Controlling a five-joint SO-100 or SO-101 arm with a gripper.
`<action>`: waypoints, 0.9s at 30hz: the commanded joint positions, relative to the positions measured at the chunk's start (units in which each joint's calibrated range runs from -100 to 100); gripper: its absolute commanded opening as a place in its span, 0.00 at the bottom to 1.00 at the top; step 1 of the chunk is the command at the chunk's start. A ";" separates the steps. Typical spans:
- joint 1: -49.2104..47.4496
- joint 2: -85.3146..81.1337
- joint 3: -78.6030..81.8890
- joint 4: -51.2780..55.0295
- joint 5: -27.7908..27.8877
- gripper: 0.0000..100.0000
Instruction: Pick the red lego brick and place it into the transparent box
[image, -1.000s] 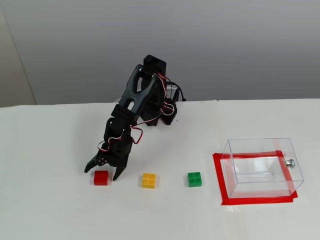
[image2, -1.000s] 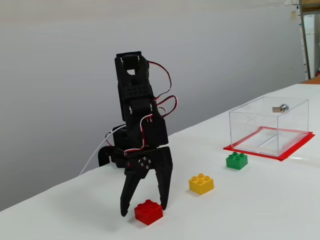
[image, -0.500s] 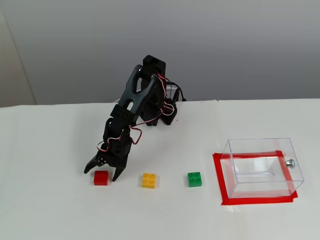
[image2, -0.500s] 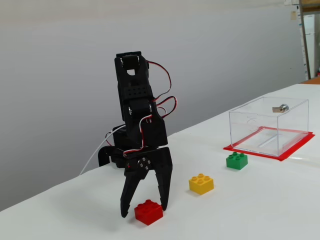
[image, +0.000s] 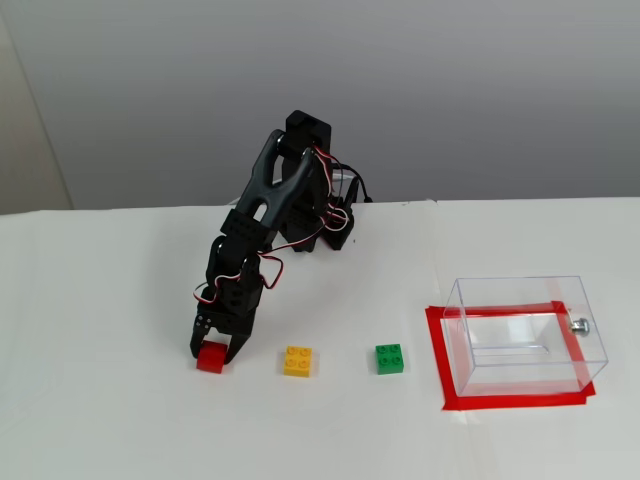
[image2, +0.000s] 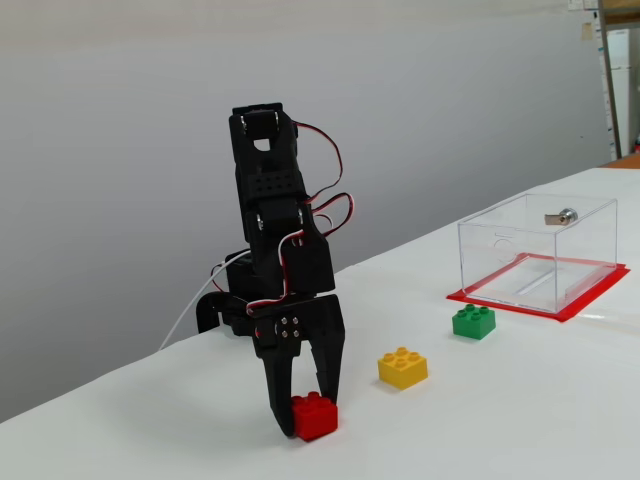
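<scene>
Red lego brick, studded, pinched by gripper

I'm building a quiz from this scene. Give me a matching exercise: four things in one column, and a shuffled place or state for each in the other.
Things:
1. red lego brick
2. yellow brick
3. green brick
4. transparent box

Places or states:
A. empty, on a red tape outline
B. between the two other bricks
C. between the fingers of the gripper
D. nearest the box

Pairs: 1-C, 2-B, 3-D, 4-A
</scene>
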 joint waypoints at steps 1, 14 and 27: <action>0.17 -0.25 -1.80 -0.61 -0.07 0.13; -0.20 -4.67 -6.14 0.26 -2.57 0.13; -6.71 -17.90 -19.16 16.27 -10.25 0.13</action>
